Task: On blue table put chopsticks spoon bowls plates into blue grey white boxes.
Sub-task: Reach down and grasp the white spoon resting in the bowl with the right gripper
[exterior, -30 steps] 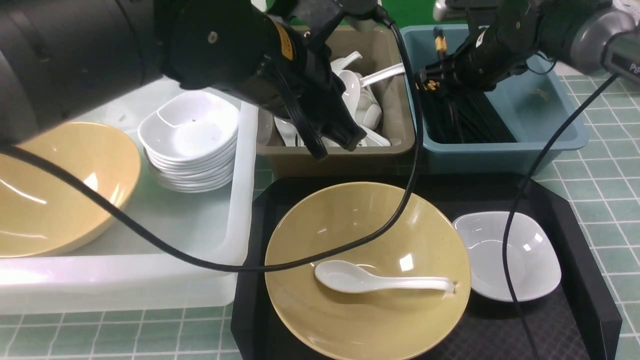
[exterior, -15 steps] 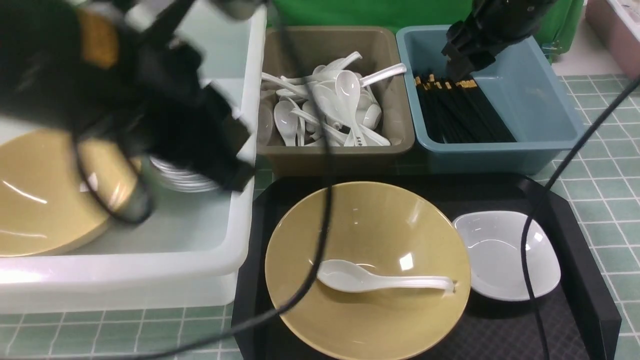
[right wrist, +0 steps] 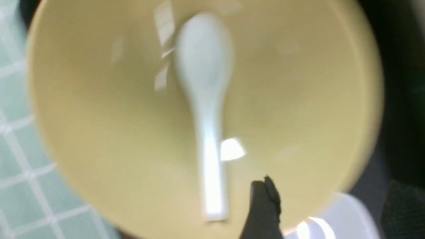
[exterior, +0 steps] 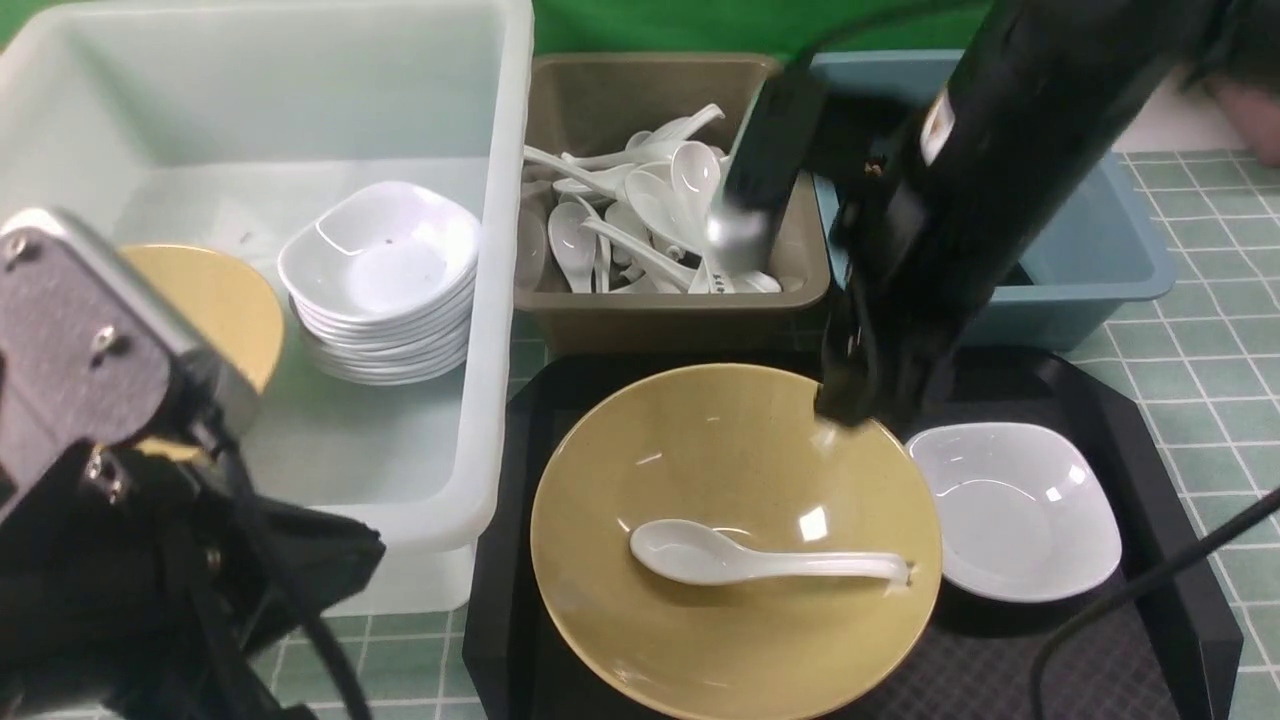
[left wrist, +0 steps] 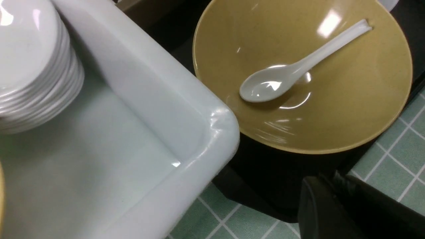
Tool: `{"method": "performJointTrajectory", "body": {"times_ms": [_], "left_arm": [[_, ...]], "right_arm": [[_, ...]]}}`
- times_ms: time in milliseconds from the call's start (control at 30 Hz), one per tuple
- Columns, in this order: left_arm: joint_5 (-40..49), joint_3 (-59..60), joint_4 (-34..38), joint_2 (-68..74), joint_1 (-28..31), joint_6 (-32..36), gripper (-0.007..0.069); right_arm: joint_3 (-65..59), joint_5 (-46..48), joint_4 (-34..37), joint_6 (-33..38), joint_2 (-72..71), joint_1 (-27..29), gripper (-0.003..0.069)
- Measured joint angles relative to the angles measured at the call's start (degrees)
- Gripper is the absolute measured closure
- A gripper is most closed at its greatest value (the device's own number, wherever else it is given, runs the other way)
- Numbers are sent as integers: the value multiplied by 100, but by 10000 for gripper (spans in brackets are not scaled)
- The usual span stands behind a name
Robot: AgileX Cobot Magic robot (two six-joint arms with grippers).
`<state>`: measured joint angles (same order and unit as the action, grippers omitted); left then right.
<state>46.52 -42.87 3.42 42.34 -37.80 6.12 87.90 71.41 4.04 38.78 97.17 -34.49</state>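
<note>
Jaws of your right gripper [exterior: 862,405], too blurred to tell if open, hang over the far rim of the wide tan-yellow glossy bowl [exterior: 700,650]; the glossy white soup spoon [exterior: 770,568] lies inside, nearer you, handle pointing right.

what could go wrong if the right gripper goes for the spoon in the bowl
The glossy white soup spoon lies loose in the smooth tan-yellow bowl, so it may skid from the right gripper. The small white rounded-square dish sits close beside the bowl; a wide approach might knock it.
</note>
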Motion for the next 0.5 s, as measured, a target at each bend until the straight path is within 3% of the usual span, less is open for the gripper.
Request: {"method": "performJointTrajectory", "body": {"times_ms": [200, 500], "left_arm": [[-318, 340, 55, -88, 0, 0, 623], [-528, 393, 61, -95, 0, 5, 623]], "right_arm": [[-419, -56, 0, 489, 432, -154, 166], [-429, -149, 103, 659, 1180, -161, 166]]}}
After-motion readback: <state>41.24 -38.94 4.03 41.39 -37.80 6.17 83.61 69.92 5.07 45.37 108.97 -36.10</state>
